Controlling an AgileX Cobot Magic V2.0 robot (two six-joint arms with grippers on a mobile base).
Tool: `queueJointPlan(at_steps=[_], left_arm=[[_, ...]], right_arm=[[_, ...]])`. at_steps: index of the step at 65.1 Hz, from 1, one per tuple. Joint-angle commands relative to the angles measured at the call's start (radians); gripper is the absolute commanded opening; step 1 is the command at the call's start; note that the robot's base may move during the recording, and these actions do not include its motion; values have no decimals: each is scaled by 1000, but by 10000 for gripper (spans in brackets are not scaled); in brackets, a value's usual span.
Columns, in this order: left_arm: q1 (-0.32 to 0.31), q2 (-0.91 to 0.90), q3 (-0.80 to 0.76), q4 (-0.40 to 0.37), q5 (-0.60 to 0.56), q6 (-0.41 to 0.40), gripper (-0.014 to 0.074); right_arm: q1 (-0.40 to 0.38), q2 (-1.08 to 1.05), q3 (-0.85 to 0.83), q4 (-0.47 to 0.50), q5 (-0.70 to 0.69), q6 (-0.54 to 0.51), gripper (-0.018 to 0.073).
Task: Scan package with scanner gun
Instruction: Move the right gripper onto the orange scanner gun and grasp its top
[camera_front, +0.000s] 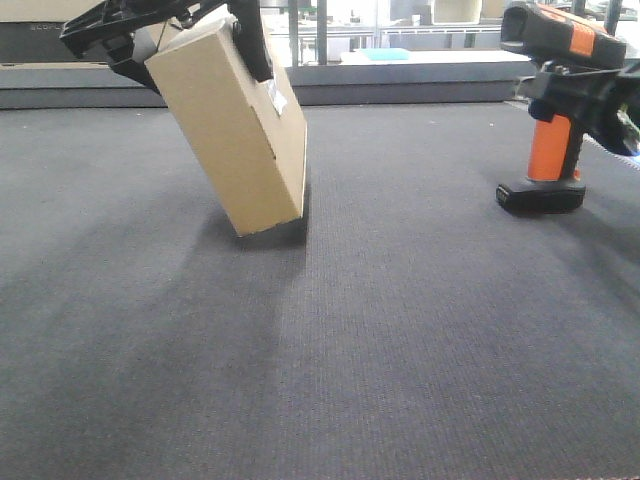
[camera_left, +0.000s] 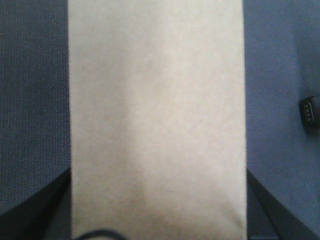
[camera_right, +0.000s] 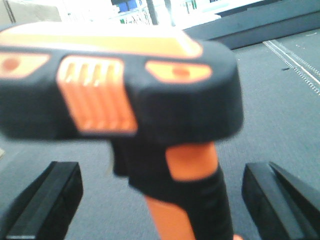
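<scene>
**Package** (camera_front: 235, 130): tan cardboard box, held off level at the left of the bench (camera_front: 400, 330). Its long axis leans, top end towards the left. The lower end is at the bench surface and appears to rest there on one edge. A small white label (camera_front: 276, 97) sits high on the narrow face turned to the right, towards the scanner side.

**Left gripper** (camera_front: 195, 40): at the package's upper end, jaws clamped across its width. The left wrist view shows the broad face filling the span between the two dark fingers (camera_left: 40, 210), with no gap at either flank.

**Scanner gun** (camera_front: 555, 150): well apart from the package, at the right of the bench. It stands upright on its flat black foot, orange handle vertical. The black head appears to point left, towards the package.

**Right gripper** (camera_right: 162, 200): astride the handle, jaws apart. The right wrist view shows bench surface between the handle and the finger on each side, so nothing is gripped yet.

**Governing relation:** the handle lies directly between the right jaws, upright and roughly centred. The right arm is plainly the nearer one.

**Assessment:**
- Closing on the handle looks like the step in hand.
- The labelled face is tilted upward as well as rightward, so the head will likely need raising and aiming down-left to meet it squarely.
- A poor grip on the handle could topple the gun off its foot
</scene>
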Motion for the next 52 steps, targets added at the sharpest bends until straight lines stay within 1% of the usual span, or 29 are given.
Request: queueJointPlan(at_steps=[1, 6, 14, 23, 38, 52], left_arm=[[-7, -4, -7, 1, -20, -1, 139], [-7, -4, -7, 1, -20, -1, 139], [-7, -4, -7, 1, -20, -1, 139], [-7, -4, -7, 1, -20, -1, 139], [-7, -4, -7, 1, -20, 0, 139], [-7, -4, -7, 13, -20, 0, 139]], right_arm=[[-2, 1, -20, 4, 22, -1, 562], [-2, 5, -27, 4, 20, -1, 562], [-2, 37, -39, 33, 8, -1, 562], [-2, 80, -57, 33, -43, -1, 562], [-2, 101, -76, -5, -87, -1, 562], [-2, 101, -76, -10, -98, -1, 561]])
